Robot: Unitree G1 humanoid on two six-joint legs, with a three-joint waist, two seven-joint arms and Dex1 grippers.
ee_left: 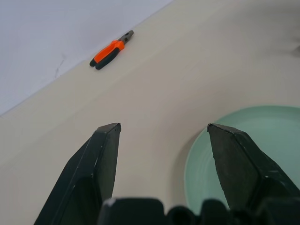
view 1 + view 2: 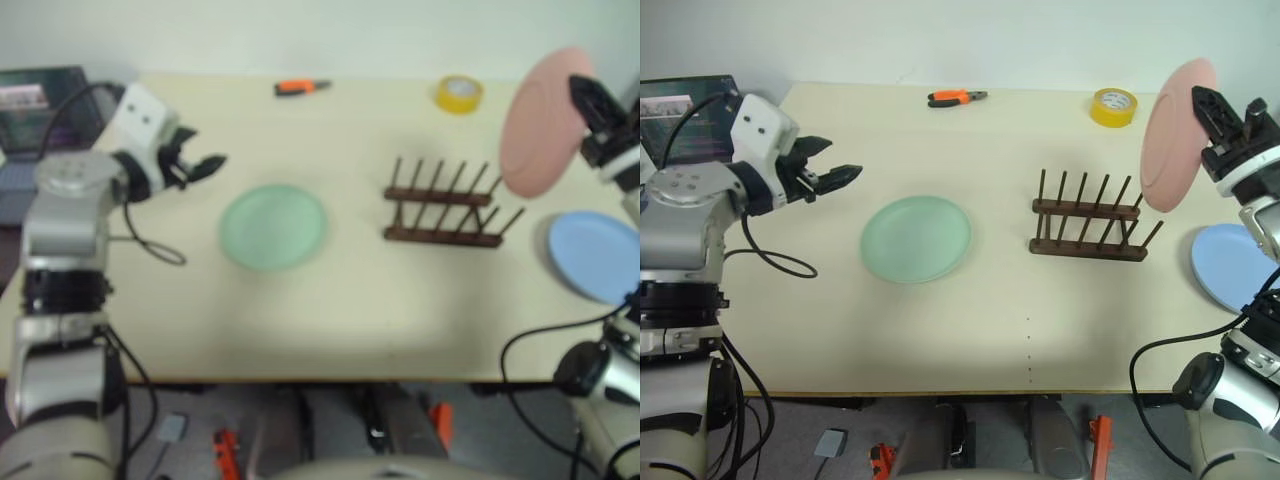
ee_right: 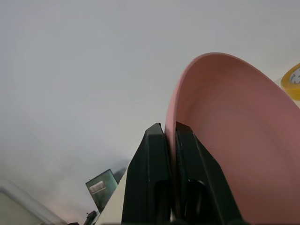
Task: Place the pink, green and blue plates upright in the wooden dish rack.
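My right gripper is shut on the rim of the pink plate, which hangs nearly upright in the air just right of the wooden dish rack. In the right wrist view the pink plate is pinched between the two black fingers. The green plate lies flat on the table left of the rack. At the right edge of the table lies the blue plate, flat. My left gripper hovers open above the table, left of the green plate, with nothing between its fingers.
A yellow tape roll and orange-handled pliers lie near the table's far edge. An open laptop stands past the table's left side. Cables hang by both arms. The cream table has bare room in front of the rack.
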